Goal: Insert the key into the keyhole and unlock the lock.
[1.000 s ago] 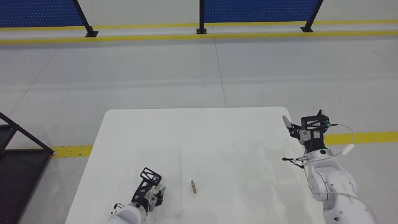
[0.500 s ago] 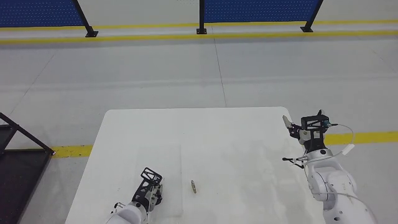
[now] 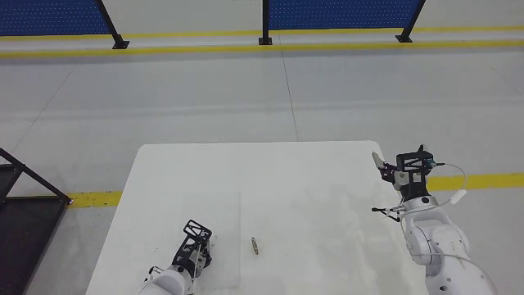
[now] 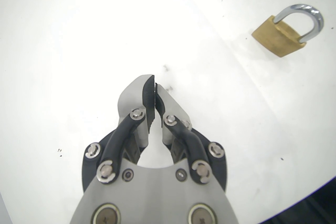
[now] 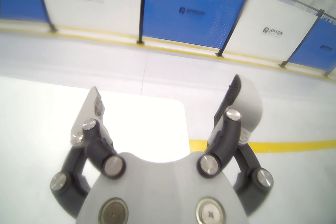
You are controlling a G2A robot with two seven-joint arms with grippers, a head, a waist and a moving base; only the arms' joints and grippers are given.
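A brass padlock [image 4: 279, 37] with a silver shackle [image 4: 312, 17] stands upright on the white table [image 4: 78, 25]; from above it is a small dark shape [image 3: 255, 246] near the front edge. My left gripper [image 4: 155, 83] is low over the table to the left of the padlock [image 3: 199, 250], a short way from it. Its fingertips are pressed together, and I can make out no key between them. My right gripper [image 5: 165, 87] hangs open and empty over the table's far right corner [image 3: 386, 166].
The table's front edge [image 4: 309, 188] runs close to the padlock and the left gripper. A faint seam [image 3: 240, 229] crosses the tabletop between them. Small dark specks [image 4: 166, 68] mark the surface just ahead of the left fingertips.
The left gripper's fingers have closed from slightly apart to shut, and it has barely moved. The padlock and the right arm have not moved.
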